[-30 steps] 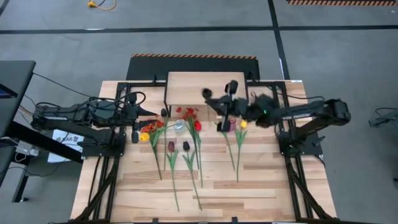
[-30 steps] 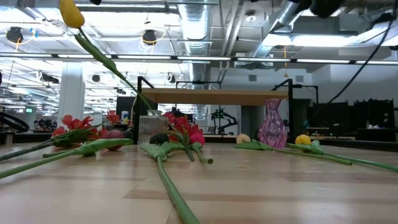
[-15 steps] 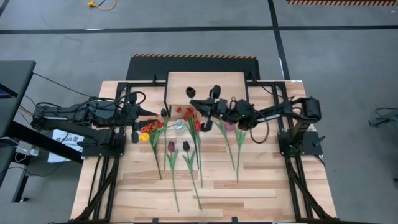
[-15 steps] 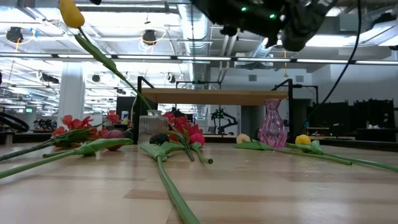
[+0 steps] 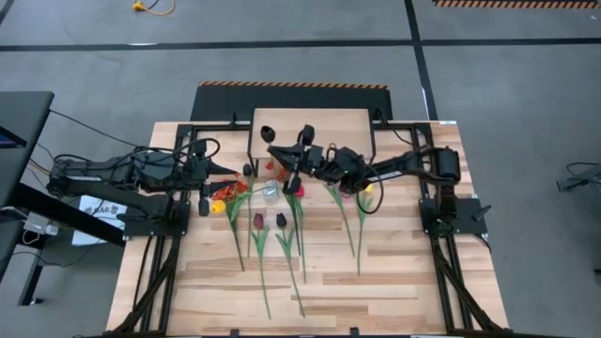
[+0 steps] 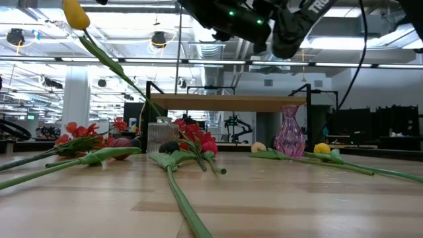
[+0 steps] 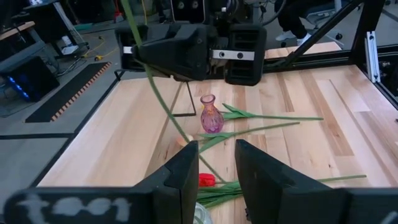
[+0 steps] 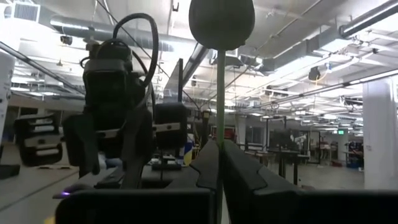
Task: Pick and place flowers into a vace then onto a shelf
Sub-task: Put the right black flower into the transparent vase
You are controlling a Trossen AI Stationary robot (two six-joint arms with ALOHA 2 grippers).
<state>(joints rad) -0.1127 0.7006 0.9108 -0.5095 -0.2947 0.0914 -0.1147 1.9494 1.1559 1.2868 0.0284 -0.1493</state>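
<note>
A: Right end effector (image 5: 282, 155), clamped on a dark tulip (image 5: 267, 132), has swung left, off the vase (image 5: 348, 189) to the shelf (image 5: 319, 122) edge.

B: Left end effector (image 5: 246, 171), unmoved, is part open and empty above the bench (image 5: 394, 272).

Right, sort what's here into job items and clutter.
Job: flowers, pink vase, clear glass jar, shelf, dark tulip gripped by right pincer above the shelf's front; left pincer near the jar.
Clutter: orange cable, black mat, both on the floor.
</note>
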